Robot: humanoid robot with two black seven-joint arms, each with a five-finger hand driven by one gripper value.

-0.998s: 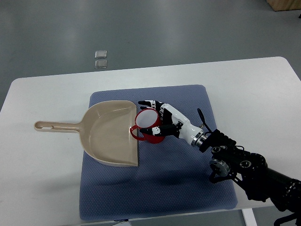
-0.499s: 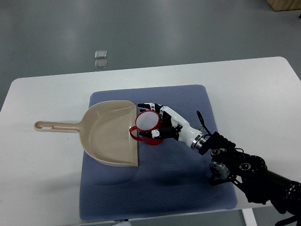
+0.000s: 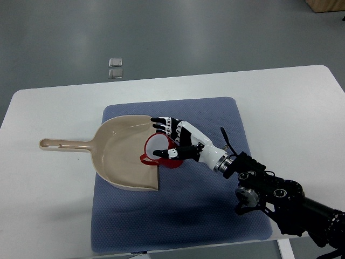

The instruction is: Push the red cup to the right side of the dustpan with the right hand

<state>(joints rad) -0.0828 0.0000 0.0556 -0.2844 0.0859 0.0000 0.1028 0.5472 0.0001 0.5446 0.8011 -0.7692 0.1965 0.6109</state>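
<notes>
You are in the pushing step, but the red cup is not where the task wants it: it sits tilted over the open front lip of the dustpan, partly inside the pan, leaning toward the pan's floor with its handle pointing toward the pan. Your right robot hand lies against the cup's right side, fingers stretched out along the far rim and the thumb curled close to the near wall; it looks more like a cupping contact than a firm grip, and you cannot tell for sure whether anything is clamped. The left arm is not in view.

For the next move, judge it this way: the cup needs to travel back out over the lip and onto the blue mat to the right of the pan, so contact has to come from the cup's left side, kept low so it doesn't tip over.

The mat lies on a white desk. Beyond it is grey floor, with 2 small pale squares near the far edge
</notes>
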